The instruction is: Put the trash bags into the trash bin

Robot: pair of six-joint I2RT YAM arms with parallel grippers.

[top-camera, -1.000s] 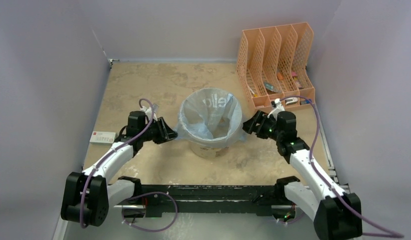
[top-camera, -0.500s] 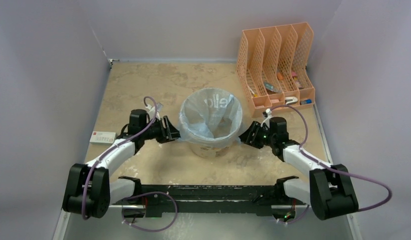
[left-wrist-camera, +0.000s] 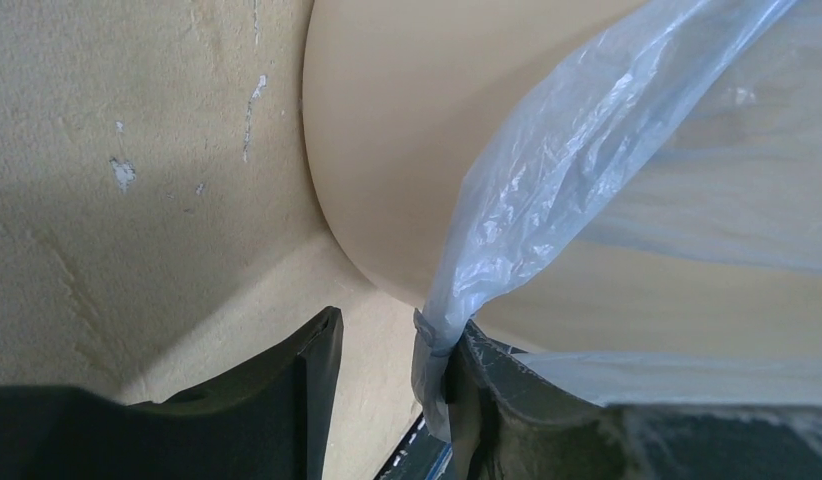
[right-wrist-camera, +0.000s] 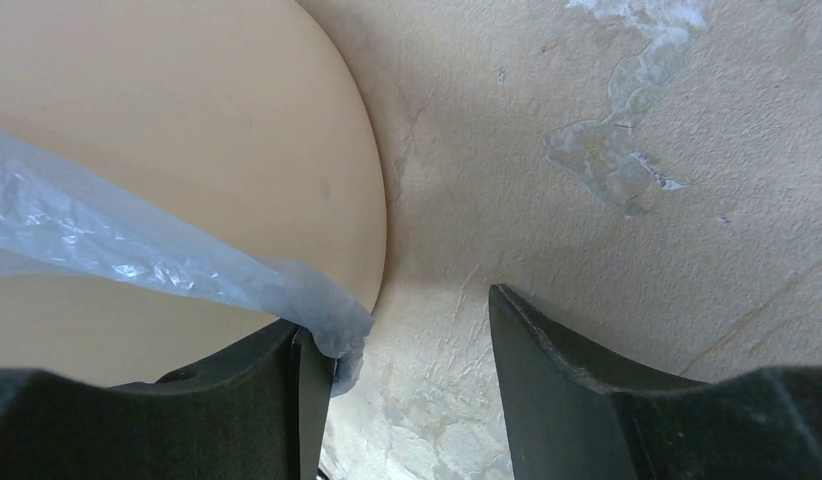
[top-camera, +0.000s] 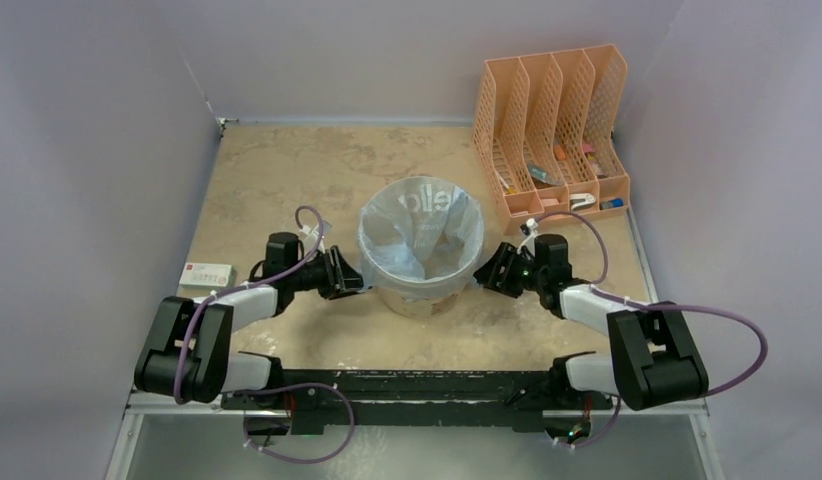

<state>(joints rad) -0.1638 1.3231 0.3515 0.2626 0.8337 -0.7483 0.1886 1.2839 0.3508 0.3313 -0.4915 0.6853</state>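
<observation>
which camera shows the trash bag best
Top external: the trash bag shows almost whole, spread open inside the trash bin with its edge over the rim. Each wrist view catches only one stretched corner beside the bin's wall.

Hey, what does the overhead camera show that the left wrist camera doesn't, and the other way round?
Only the overhead view shows the blue bag lining the whole mouth of the bin, both arms, the right gripper, the orange file rack and a small white box at the left. Only the left wrist view shows the left gripper close up, jaws apart, with a bunched corner of the bag against one finger. Both show the cream bin, the bag over its side and the tan table.
</observation>
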